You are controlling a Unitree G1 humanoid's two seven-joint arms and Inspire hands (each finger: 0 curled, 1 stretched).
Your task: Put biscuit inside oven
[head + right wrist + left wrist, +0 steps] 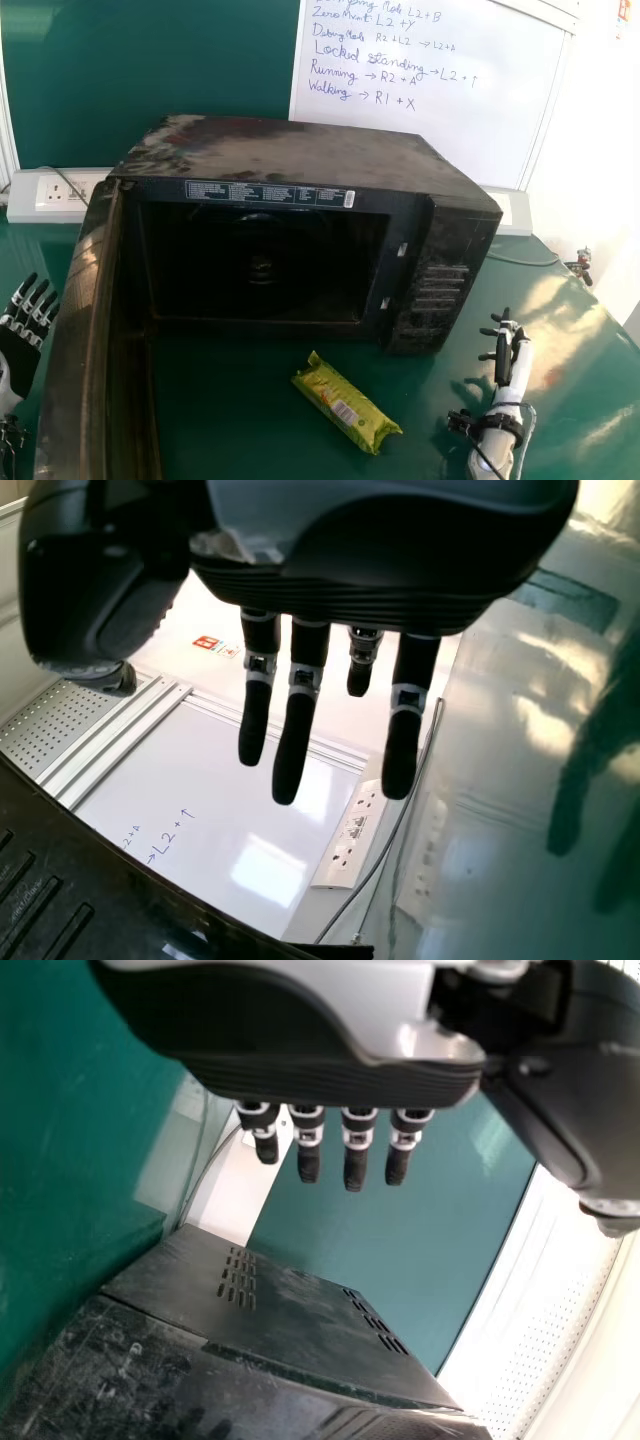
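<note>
The black oven (300,155) stands on the green table with its door (80,340) swung wide on the left, and its dark cavity faces the camera. In front of the oven's opening lies the biscuit in a green-yellow packet (346,404), slanting on the table, touched by neither hand. My left hand (18,345) is at the far left, outside the door, fingers straight; in the left wrist view the left hand (320,1075) is open above the oven's side. To the right of the oven is my right hand (507,350), open; the right wrist view shows the right hand (350,590) with fingers extended.
Behind the oven stand a green board (150,60) and a whiteboard (430,110) with handwriting. White socket strips (60,195) lie at the table's back, with a cable (525,261) on the right. The door's edge stands between my left hand and the packet.
</note>
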